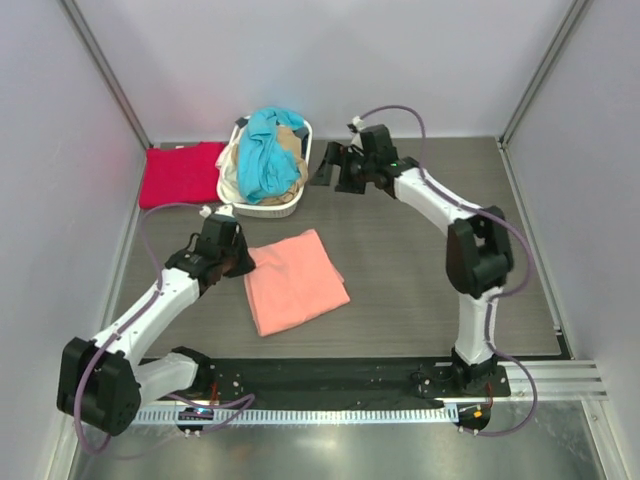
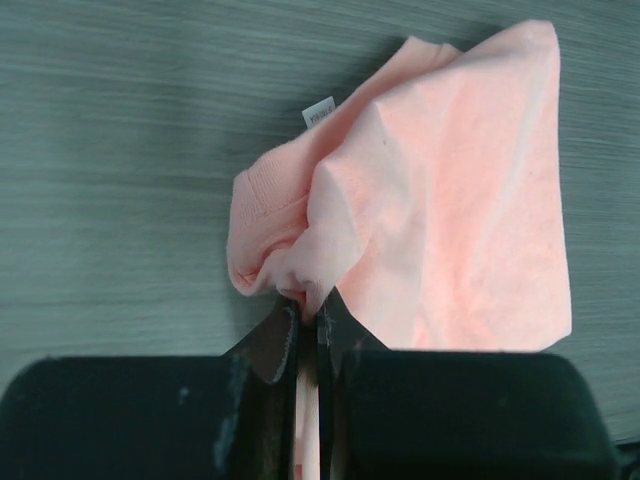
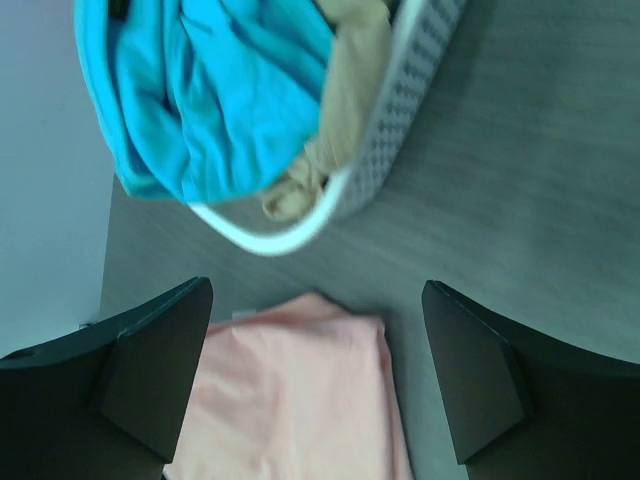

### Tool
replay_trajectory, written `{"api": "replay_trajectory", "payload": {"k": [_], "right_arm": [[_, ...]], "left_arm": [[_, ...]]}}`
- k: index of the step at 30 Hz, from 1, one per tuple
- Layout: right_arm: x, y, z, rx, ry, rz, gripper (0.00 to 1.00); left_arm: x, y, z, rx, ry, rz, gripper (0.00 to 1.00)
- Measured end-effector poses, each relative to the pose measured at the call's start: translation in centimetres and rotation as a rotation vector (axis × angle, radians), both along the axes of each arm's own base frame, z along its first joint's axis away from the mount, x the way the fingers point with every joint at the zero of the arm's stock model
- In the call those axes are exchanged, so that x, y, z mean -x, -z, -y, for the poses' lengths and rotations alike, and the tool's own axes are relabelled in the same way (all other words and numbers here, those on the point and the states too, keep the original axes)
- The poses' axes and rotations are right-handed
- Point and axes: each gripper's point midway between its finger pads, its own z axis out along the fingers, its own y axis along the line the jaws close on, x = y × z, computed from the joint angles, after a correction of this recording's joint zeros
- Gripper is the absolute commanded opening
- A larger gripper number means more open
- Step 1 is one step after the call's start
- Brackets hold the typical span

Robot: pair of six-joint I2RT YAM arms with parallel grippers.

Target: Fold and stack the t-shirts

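1. Top external view showed the salmon-pink t-shirt (image 1: pixel 295 280) lying as a rough rectangle near the middle of the table (image 1: pixel 430 290), slightly toward the near edge. Its long axis ran from the far edge toward the near edge, tilted a little.
2. The left gripper (image 2: pixel 308 305) was clamped on a bunched fold at the shirt's far-left corner, jaws pressed together with cloth between them. A small white label showed just beyond that bunch in the left wrist view.
3. From that grip, the rest of the shirt spread away toward the right edge and the near edge. The left arm was plainly the nearer one and the only arm touching it.
4. The right gripper (image 1: pixel 332 165) hung with its jaws wide apart and nothing in them, just beside the laundry basket (image 1: pixel 262 208) near the far edge, well apart from the pink shirt.
5. The basket held the teal t-shirt (image 1: pixel 268 150) heaped over the beige t-shirt (image 3: pixel 350 80).
6. The crimson t-shirt (image 1: pixel 180 172) lay folded at the far-left corner. It probably marked the stack, so the pink shirt would likely need to travel toward that corner.
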Motion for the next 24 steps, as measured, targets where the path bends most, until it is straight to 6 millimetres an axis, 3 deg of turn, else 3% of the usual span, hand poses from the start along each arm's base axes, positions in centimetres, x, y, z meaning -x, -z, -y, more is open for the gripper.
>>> {"api": "replay_trajectory", "payload": {"k": [4,8,9,11,13,14,18,24], "right_arm": [[-5.0,0.4,-5.2,-0.020,-0.033,0.063,0.89],[-8.3,3.6,-8.2,0.011,-0.023,0.072,0.79],[-8.8,5.0,-8.5,0.032,-0.012,0.063,0.73],[-9.0,8.0,-8.5,0.083,0.007,0.031,0.63],[-9.0,10.1,-8.2,0.113,0.025,-0.001,0.45],[-9.0,9.9,-8.4,0.102,0.024,-0.001,0.30],[-9.9,9.5,-7.4,0.153,0.100,0.022,0.01],[-9.9,9.5,-3.6,0.212,0.134,0.063,0.01]], "left_arm": [[0.7,-0.3,-2.5,-0.052,-0.067,-0.042,0.00],[0.8,-1.5,-4.6,-0.084,-0.113,-0.050,0.00],[0.8,-1.9,-5.3,-0.089,-0.127,-0.049,0.00],[0.9,-2.3,-6.6,-0.102,-0.154,-0.048,0.00],[1.1,-2.5,-7.9,-0.116,-0.177,-0.058,0.00],[1.1,-2.4,-8.4,-0.123,-0.183,-0.065,0.00],[0.9,-2.0,-10.3,-0.143,-0.220,-0.108,0.00],[-2.8,-2.0,-11.3,-0.178,-0.189,-0.146,0.00]]}}
